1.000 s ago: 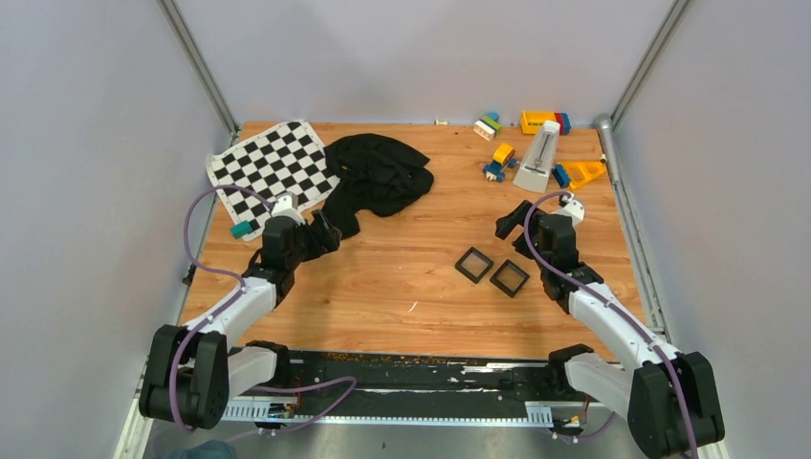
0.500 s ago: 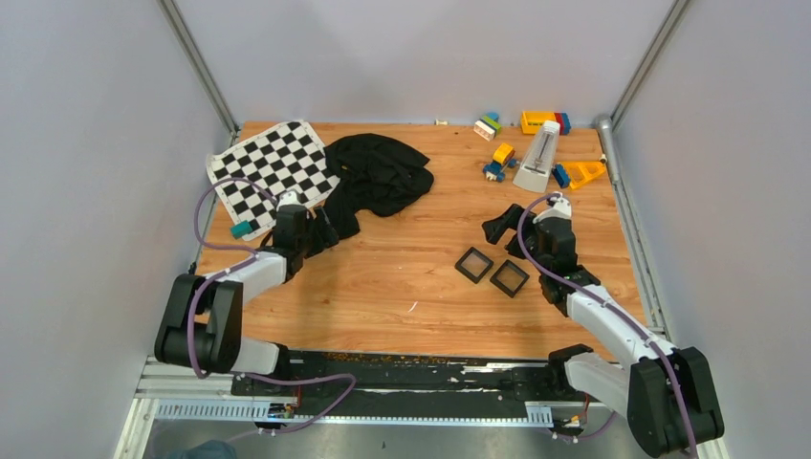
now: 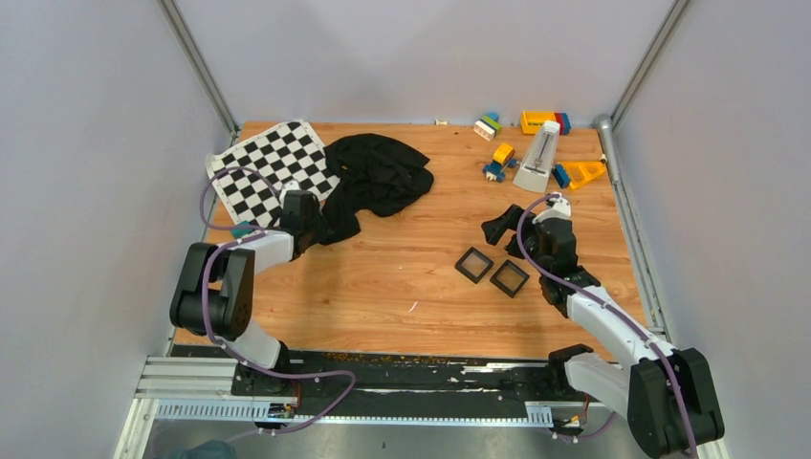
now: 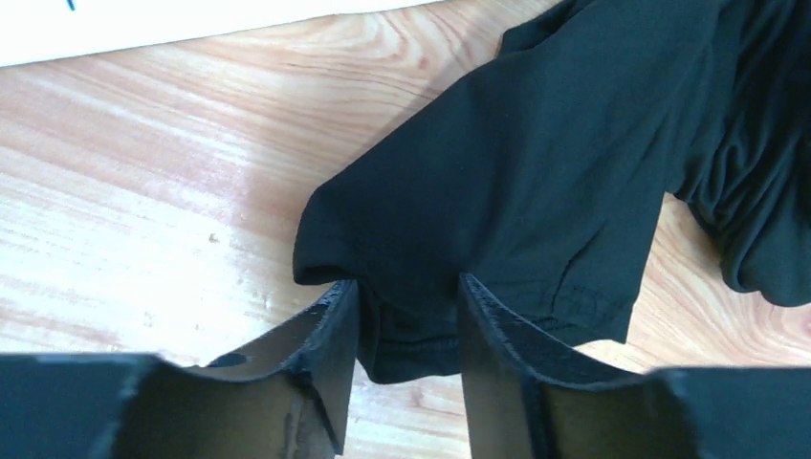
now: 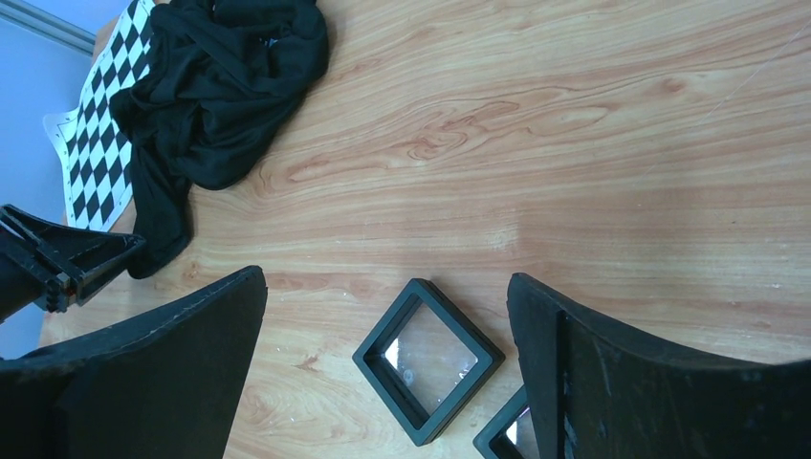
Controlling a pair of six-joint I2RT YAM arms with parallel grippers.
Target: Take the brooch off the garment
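The black garment [image 3: 378,177] lies crumpled at the back left of the table, one flat end reaching toward the left arm. My left gripper [image 3: 320,222] is at that end. In the left wrist view its jaws [image 4: 406,287] stand narrow with the garment's [image 4: 536,163] hemmed edge bunched between them, just over the wood. My right gripper [image 3: 512,237] hangs wide open above the black trays, and nothing is between its fingers [image 5: 387,287]. The garment [image 5: 220,86] shows far off in that view. No brooch shows in any view.
Two small square black trays [image 3: 473,264] [image 3: 509,277] lie side by side in the middle right; one [image 5: 390,325] sits under the right jaws. A chequered mat [image 3: 273,167] lies back left beside the garment. Coloured toy blocks [image 3: 502,153] and a white wedge [image 3: 538,158] stand back right.
The left arm reached forward to the garment's near end and its jaws narrowed onto the cloth. The right gripper shifted slightly left early on, then held still, open.
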